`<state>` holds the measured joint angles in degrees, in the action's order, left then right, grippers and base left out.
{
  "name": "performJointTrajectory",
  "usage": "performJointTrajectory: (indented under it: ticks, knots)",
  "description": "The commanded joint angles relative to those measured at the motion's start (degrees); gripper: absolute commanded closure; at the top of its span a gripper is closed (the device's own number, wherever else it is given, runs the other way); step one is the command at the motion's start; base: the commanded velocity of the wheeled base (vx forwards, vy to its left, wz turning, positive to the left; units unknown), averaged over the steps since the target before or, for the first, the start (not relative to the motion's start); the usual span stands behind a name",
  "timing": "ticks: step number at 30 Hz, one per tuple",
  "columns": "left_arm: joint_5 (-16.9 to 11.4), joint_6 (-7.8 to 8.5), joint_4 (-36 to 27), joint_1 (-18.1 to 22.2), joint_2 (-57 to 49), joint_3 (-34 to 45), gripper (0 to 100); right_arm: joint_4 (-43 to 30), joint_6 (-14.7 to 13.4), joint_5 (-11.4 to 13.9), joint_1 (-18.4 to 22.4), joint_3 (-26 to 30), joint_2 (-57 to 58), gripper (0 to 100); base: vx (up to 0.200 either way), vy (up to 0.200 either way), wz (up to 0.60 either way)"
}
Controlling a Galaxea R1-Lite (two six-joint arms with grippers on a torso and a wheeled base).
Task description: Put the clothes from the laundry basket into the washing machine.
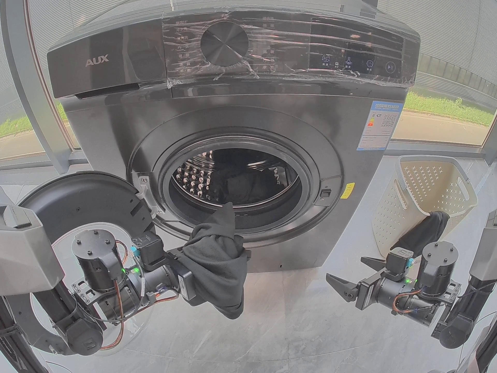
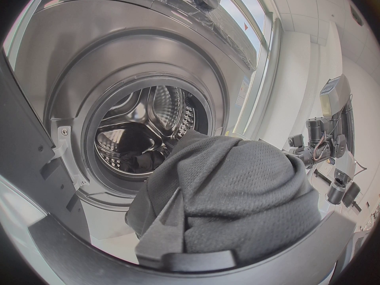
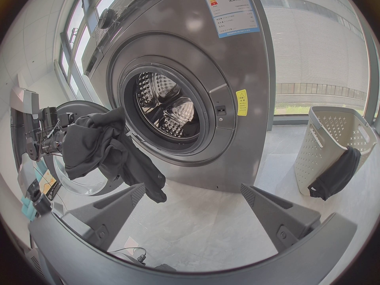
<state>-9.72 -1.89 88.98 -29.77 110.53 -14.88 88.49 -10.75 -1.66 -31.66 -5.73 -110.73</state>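
— Just before the round mouth of grey front-load washing machine (image 1: 233, 110): dark grey mesh garment (image 1: 220, 265), bunched, tip level w/ lower lip, rest sagging. Not inside yet.
— Held how?
— Clenched in left gripper (image 1: 207, 273), mostly buried under fabric. Over by cream perforated plastic basket (image 1: 429, 182): right gripper (image 1: 356, 275), spread wide, nothing in it. One more black garment (image 1: 422, 234) draped over basket rim.
— Step?
— Loading, prob. mid-task, w/ dark clothes (image 1: 243, 182) already in steel drum (image 1: 194, 177). Next: push fwd & up through mouth, release deep enough to avoid overhang.
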Motion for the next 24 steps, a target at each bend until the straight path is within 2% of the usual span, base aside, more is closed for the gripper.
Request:
performJointTrajectory:
  ticks: [1, 6, 24]
  knots:
    - [0.0, -0.04, 0.5, 0.0, 1.2, -0.4, 100, 0.0, 0.0, 0.0, -0.2, 0.0, -0.2, 0, 0.2, 0.0, 0.0]
    - [0.1, -0.04, 0.5, -0.7, 1.7, -0.6, 100, 0.0, 0.0, 0.0, -0.2, 0.0, -0.2, 0, 0.2, 0.0, 0.0]
    - [1.0, 0.13, 0.5, -1.7, 1.9, -1.6, 100, 0.0, 0.0, -0.1, -0.8, 0.0, -0.2, 0, 0.0, 0.0, 0.0]
